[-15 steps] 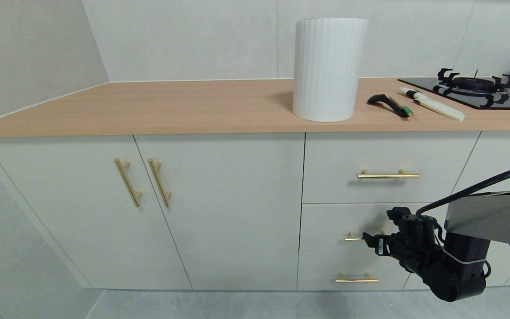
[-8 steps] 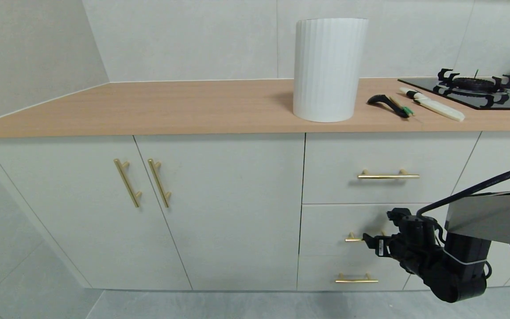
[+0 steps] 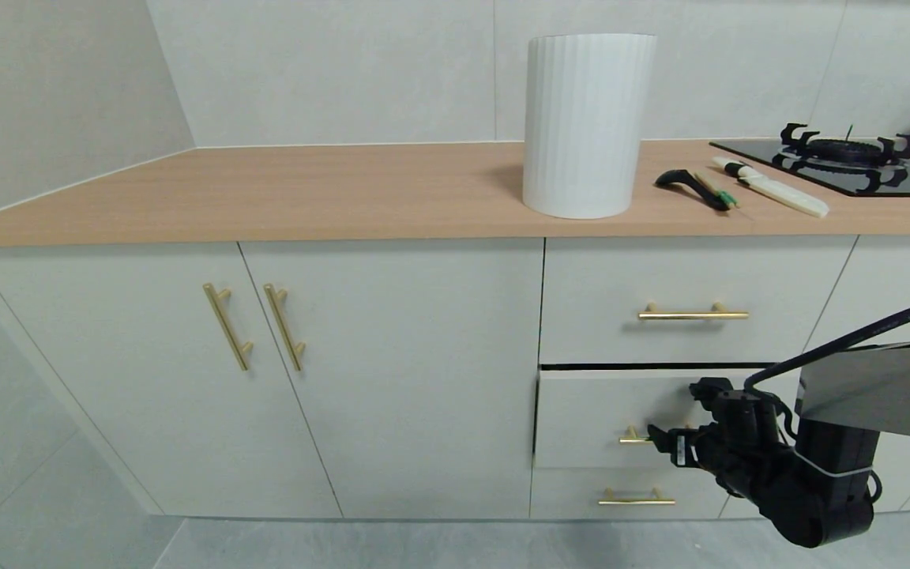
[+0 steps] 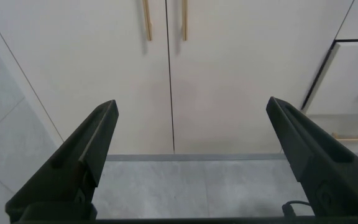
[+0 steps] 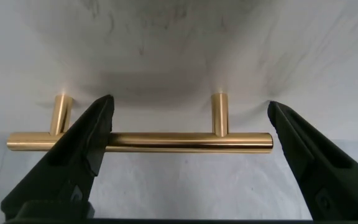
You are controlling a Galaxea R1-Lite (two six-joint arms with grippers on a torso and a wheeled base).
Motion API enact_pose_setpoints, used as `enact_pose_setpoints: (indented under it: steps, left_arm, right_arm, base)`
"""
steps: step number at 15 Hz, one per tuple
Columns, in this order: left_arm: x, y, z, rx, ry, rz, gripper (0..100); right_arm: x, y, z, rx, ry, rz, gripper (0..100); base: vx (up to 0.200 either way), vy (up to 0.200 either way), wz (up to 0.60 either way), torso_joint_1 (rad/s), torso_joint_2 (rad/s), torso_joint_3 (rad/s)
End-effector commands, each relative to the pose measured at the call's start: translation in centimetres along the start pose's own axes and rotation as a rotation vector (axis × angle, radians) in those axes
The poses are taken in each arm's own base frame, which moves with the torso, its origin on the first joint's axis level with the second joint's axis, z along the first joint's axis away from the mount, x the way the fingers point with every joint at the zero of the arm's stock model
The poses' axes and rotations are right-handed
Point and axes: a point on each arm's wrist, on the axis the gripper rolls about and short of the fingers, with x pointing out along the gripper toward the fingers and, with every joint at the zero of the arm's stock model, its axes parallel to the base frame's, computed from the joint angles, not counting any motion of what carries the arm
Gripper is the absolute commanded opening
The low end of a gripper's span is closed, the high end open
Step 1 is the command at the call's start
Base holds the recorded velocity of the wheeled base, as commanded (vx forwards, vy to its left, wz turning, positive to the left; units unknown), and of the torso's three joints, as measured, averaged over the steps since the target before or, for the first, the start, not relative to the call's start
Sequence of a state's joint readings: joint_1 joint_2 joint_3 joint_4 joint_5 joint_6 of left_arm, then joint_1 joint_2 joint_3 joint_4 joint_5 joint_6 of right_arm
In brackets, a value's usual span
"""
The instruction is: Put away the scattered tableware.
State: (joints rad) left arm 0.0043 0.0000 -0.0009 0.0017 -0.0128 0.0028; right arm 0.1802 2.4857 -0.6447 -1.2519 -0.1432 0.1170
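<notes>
A curved black-handled utensil (image 3: 690,183), thin green-tipped sticks (image 3: 720,192) and a long white utensil (image 3: 779,192) lie side by side near the right end of the wooden counter (image 3: 305,190). They sit between a tall white ribbed cylinder (image 3: 581,122) and a black hob (image 3: 842,162). Below them, the right gripper (image 3: 660,438) (image 5: 188,106) is at the middle drawer's (image 3: 597,411) brass bar handle (image 3: 633,437) (image 5: 166,141), fingers spread wide and clamping nothing. That drawer has slid out since a second ago, leaving a dark gap along its top. The left gripper (image 4: 191,109) faces the cupboard doors (image 4: 229,74), spread wide and empty.
</notes>
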Motion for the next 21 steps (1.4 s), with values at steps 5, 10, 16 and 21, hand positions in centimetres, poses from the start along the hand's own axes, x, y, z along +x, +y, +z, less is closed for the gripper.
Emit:
enact_pose_setpoints:
  steps: [5, 10, 16, 21]
  left_arm:
    - [0.0, 0.0, 0.0, 0.0, 0.002, -0.002, 100]
    - [0.0, 0.0, 0.0, 0.0, 0.001, 0.001, 100]
    - [0.0, 0.0, 0.0, 0.0, 0.001, -0.002, 100]
    - [0.0, 0.0, 0.0, 0.0, 0.002, -0.002, 100]
  right_arm:
    - [-9.9, 1.7, 2.6, -0.064, -0.05, 0.092, 100]
    - [-17.0, 2.8, 10.3, -0.092, -0.188, 0.152, 100]
    - [-13.6, 3.6, 14.2, -0.104, -0.061, 0.11, 100]
    - [-8.4, 3.8, 11.1, -0.131, 0.033, 0.046, 100]
  base:
    - [0.0, 0.0, 0.0, 0.0, 0.0, 0.0]
    - [0.0, 0.0, 0.0, 0.0, 0.0, 0.0]
    - [0.0, 0.0, 0.0, 0.0, 0.0, 0.0]
    - [0.0, 0.0, 0.0, 0.0, 0.0, 0.0]
